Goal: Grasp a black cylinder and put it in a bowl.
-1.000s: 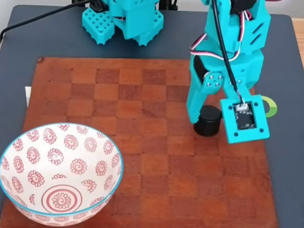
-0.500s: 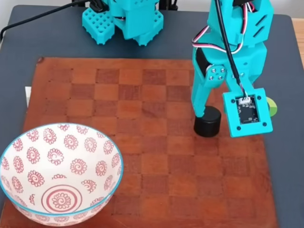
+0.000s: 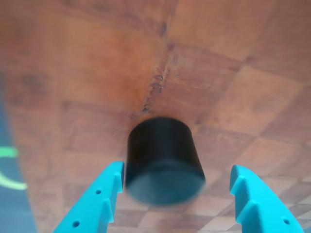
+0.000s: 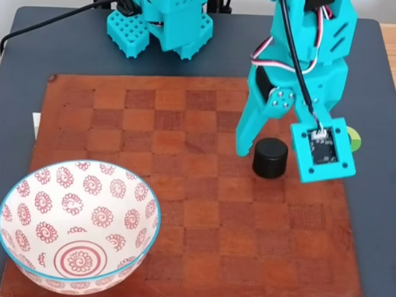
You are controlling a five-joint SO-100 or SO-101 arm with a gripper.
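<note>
Teal two-finger gripper [image 3: 176, 194] straddles the squat matte black cylinder [image 4: 270, 157], fingers spread either side to pinch it, patterned white ceramic bowl [image 4: 37, 247] waiting at eight o'clock.

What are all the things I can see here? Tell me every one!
black cylinder: one, matte black, standing on the board's right part, between the gripper's fingers.
bowl: one, white with red spiral flowers and a blue rim, at the board's lower left corner.
checkered board: one, reddish brown, lying on the table.
table: one, dark grey, under everything.
green ring mark: one, green and white, on the table right of the board, partly hidden.
arm base: one, turquoise, at the top.
gripper: one, turquoise, open around the cylinder.
</note>
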